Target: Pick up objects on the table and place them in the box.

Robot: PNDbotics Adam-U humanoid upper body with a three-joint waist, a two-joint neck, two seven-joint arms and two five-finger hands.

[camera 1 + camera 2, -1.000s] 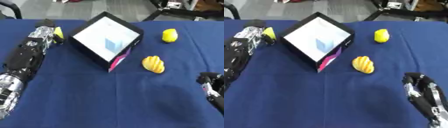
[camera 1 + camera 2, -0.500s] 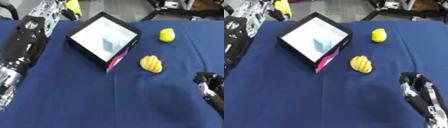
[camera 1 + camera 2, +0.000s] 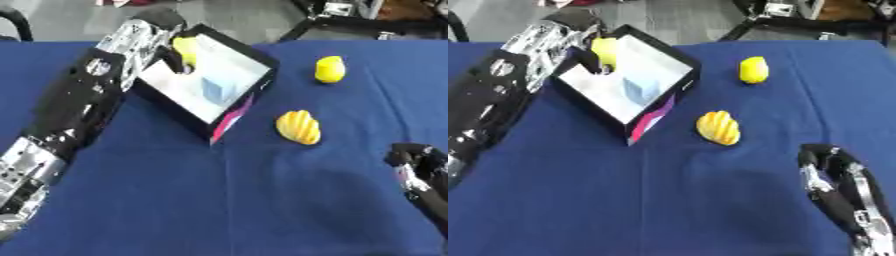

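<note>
— What is on your left side?

— My left arm reaches in from the lower left, up across the blue surface (image 3: 219,200). My left hand (image 3: 157,37) is over the far left corner of the box (image 3: 214,127), its fingers curled round a small yellow object (image 3: 185,50).

— Where does that yellow object sit, exactly?

— It is in my fingers, above the box's white inside, near the far left wall. It does not touch the floor of the box.

— And the box itself?

— It is black outside, white inside, open on top, and stands turned so that one corner points toward me. That near corner shows a pink strip. A pale blue cube (image 3: 214,91) lies inside, about in the middle.

— What lies to the right of the box?

— A ribbed orange-yellow thing (image 3: 298,127), shell-like, lies on the surface just beside the box's near right side, apart from it. Farther back and to the right, a yellow lemon-shaped thing (image 3: 329,69) rests on the cloth, well apart from the box and from the ribbed one.

— And your right hand?

— My right hand (image 3: 833,172) shows at the lower right corner, held above the surface. Its fingers are relaxed and point up the picture; it grasps nothing and touches none of the yellow things.
</note>
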